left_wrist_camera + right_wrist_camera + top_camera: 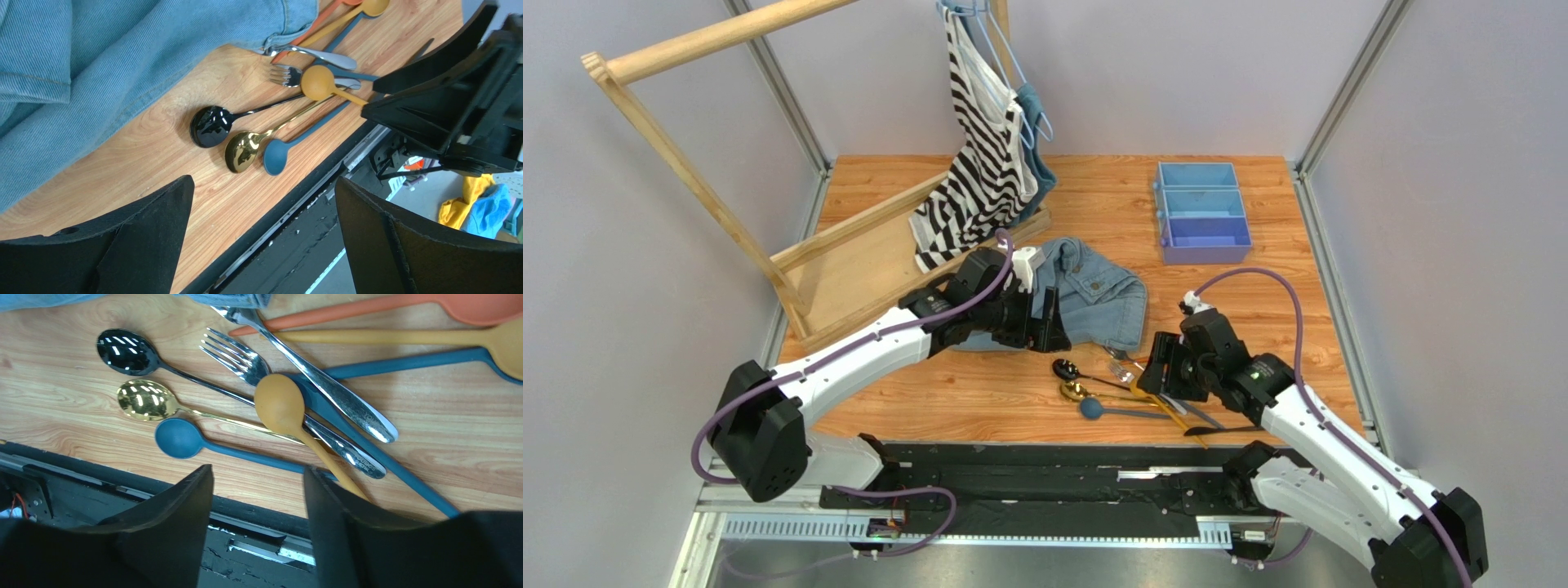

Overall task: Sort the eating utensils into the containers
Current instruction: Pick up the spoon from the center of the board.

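Observation:
The utensils (pixel 1124 395) lie in a loose pile near the table's front edge. The right wrist view shows a black spoon (pixel 126 352), a gold spoon (pixel 144 398), a blue spoon (pixel 178 438), a yellow spoon (pixel 279 404), a silver fork (pixel 236 352) and an orange spoon's handle (pixel 368 309). My right gripper (pixel 258 471) is open and empty, just above the pile's near side. My left gripper (pixel 264 184) is open and empty, left of the pile (pixel 276 122) and over the denim garment. The light blue three-compartment tray (pixel 1198 211) stands at the back right.
A denim garment (pixel 1087 294) lies just behind the pile and covers some utensil ends. A wooden rack (pixel 707 184) stands at the left, and a striped shirt (pixel 983 147) hangs from it. The black rail (pixel 1051 459) runs along the front edge.

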You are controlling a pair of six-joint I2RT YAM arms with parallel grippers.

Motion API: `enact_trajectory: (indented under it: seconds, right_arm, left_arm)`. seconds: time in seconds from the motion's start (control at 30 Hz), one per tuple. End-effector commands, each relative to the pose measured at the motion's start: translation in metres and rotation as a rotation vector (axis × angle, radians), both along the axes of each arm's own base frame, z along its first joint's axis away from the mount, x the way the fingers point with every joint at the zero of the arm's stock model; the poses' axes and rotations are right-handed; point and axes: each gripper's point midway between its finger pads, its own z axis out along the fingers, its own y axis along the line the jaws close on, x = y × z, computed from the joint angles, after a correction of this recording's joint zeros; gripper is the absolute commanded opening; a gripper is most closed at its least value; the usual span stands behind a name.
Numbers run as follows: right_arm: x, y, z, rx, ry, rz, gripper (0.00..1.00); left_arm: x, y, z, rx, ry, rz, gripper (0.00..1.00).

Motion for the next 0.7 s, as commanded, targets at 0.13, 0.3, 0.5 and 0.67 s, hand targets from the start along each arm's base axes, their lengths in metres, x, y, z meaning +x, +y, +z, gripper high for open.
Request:
enact_trajectory:
  seconds: [0.13, 0.3, 0.5, 0.67]
  right_arm:
    - [-0.01, -0.01, -0.029, -0.088, 0.06, -0.081, 0.53]
    - [-0.009, -0.016, -0.034, -0.122, 0.04, -0.112, 0.55]
    - [-0.006, -0.019, -0.045, -0.151, 0.041, -0.117, 0.54]
    - [-0.003, -0.017, -0.048, -0.17, 0.041, -0.093, 0.54]
  left_arm:
    - [0.003, 0.0, 0.031, -0.032, -0.065, -0.01, 0.95]
    - [0.004, 0.003, 0.028, -0.013, -0.066, 0.004, 0.95]
    - [0.004, 0.002, 0.028, -0.017, -0.065, -0.003, 0.94]
    - [0.009, 0.01, 0.026, 0.013, -0.073, 0.052, 0.95]
